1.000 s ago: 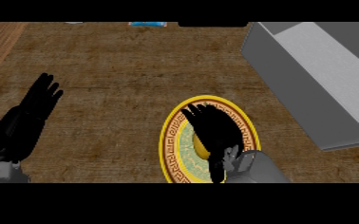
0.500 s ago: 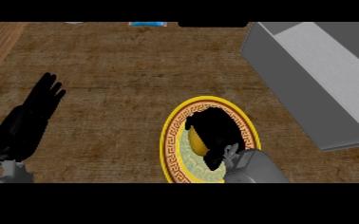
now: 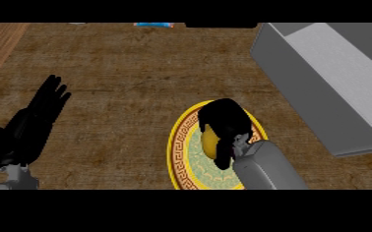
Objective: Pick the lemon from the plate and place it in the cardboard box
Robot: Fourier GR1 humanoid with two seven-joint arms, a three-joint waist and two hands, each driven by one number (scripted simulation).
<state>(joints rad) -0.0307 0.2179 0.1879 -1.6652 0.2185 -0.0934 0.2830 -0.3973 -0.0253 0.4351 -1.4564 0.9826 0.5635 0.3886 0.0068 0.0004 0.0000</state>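
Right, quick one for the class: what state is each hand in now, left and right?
Left hand: open, fingers straight, holding nothing, at the view's left.
Right hand: curled shut on the lemon, over the plate.

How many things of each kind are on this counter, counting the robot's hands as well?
Plate: 1
Lemon: 1
Box: 1
Blue object at the far edge: 1
Black object at the far edge: 1
Whitish object at the far edge: 1
Hands: 2, the left hand and the right hand
Total: 8
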